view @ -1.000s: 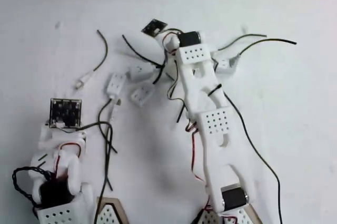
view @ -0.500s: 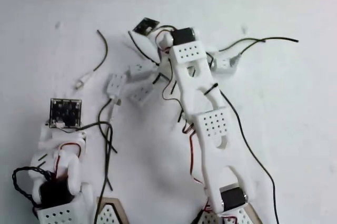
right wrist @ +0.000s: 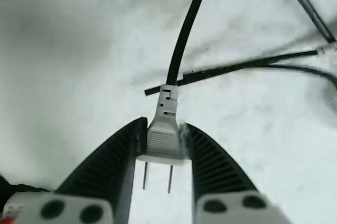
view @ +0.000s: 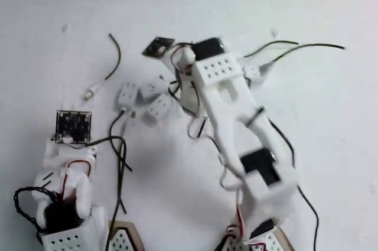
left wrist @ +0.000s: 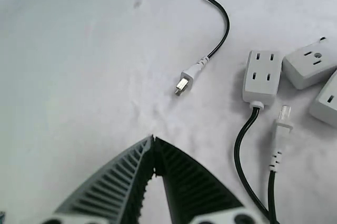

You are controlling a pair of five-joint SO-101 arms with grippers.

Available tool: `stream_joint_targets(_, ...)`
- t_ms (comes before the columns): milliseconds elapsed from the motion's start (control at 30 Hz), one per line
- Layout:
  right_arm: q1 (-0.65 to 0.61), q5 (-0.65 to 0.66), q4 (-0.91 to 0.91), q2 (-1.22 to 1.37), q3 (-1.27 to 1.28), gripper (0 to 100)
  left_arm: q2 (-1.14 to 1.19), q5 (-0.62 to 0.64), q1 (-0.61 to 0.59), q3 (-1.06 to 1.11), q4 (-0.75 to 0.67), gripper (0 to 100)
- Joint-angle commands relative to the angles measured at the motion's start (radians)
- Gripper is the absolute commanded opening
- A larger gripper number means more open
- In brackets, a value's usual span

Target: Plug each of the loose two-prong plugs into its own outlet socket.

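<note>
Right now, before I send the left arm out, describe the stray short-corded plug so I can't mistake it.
Find the cluster of white sockets in the middle of the table. Left of it, lying alone, is a white two-prong plug. Unlike the plug beside the corded socket, its black cord is a short curved stub ending free.

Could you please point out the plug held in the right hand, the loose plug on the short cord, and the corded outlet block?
Held plug (right wrist: 164, 140): right wrist view, its white body.
Short-cord plug (left wrist: 189, 76): left wrist view, its white body.
Corded outlet block (left wrist: 261, 72): left wrist view, its socket face.
</note>
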Motion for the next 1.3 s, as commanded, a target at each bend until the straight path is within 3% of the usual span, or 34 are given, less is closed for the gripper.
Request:
stream_joint_targets(0,0.013,0.008,0.007,-0.266,0.114,1.7,-0.01,0.005,-0.004,-0.008,-0.018,2)
stream_joint_targets(233,0.081,0.012,0.005,-0.536,0.144,1.7,-0.01,0.005,-0.004,-0.006,-0.018,2)
stream_joint_targets(433,0.133,0.012,-0.01,-0.596,0.21,1.7,-0.01,0.006,-0.004,-0.006,-0.018,2)
stream_joint_targets(633,0.193,0.011,-0.272,-0.524,0.548,1.9,-0.008,0.003,0.018,-0.006,-0.017,2)
stream_joint_targets(733,0.16,0.002,-0.348,-0.513,0.687,10.8,-0.008,0.003,0.018,-0.006,-0.017,2)
stream_joint_targets(867,0.137,-0.046,-0.286,-0.513,0.709,24.8,-0.008,0.003,0.018,-0.006,-0.017,2)
stream_joint_targets(1267,0.18,-0.044,-0.346,-0.501,0.776,18.3,-0.008,0.003,0.018,-0.005,-0.017,2)
